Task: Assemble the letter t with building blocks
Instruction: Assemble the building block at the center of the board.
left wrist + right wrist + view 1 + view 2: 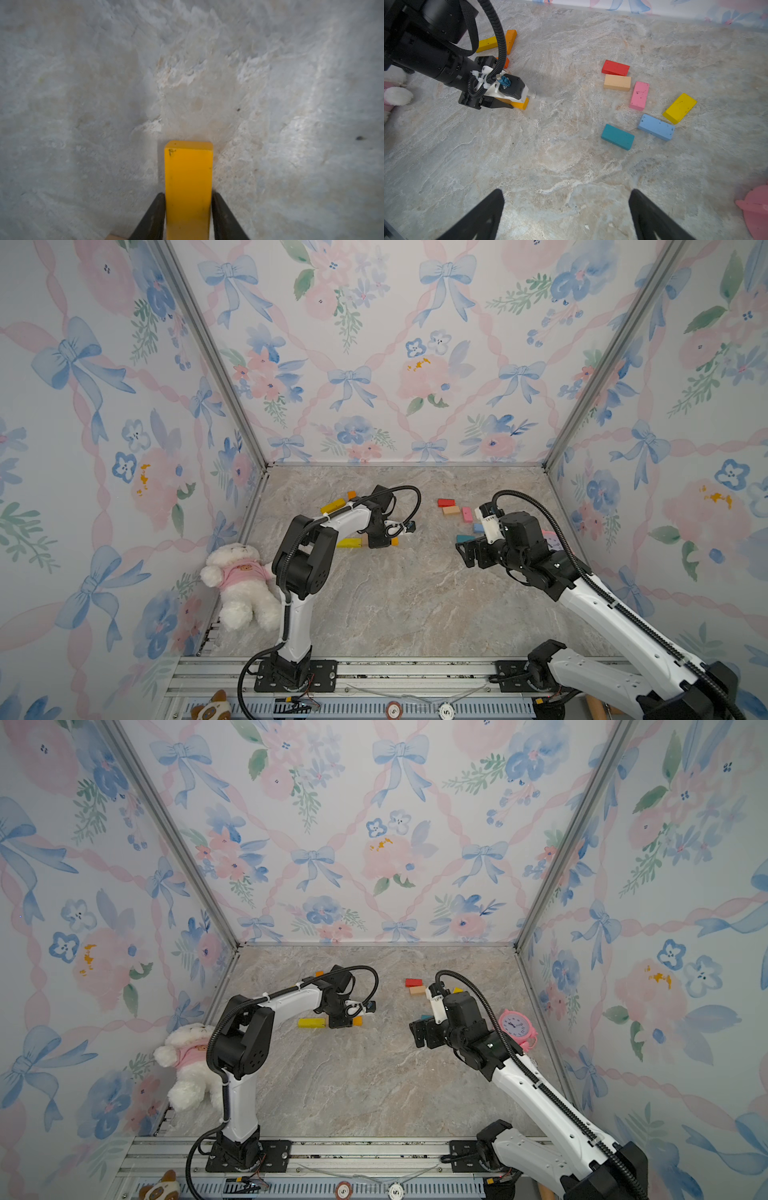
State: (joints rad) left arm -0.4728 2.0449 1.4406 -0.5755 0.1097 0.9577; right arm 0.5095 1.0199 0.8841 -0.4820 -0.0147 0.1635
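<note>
At the left of the desk (395, 605), beside a plush toy (241, 585), the left claw (188, 193) is set narrowly about an orange-yellow block (188, 176) laid flat near a long yellow block (349, 542); whether it is gripped cannot be told. Further right, a red block (615, 68), a peach block (617, 82), a pink block (639, 95), a teal block (617, 136), a blue block (656, 127) and a short yellow block (679, 108) are scattered loose, and the right claw (566, 191) is held wide and empty over the desk near them.

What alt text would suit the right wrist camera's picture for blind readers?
Six short blocks, red, peach, pink, yellow, blue and teal, lie scattered on a marble table. The left gripper straddles a golden block; the open right gripper frames the view.
</note>
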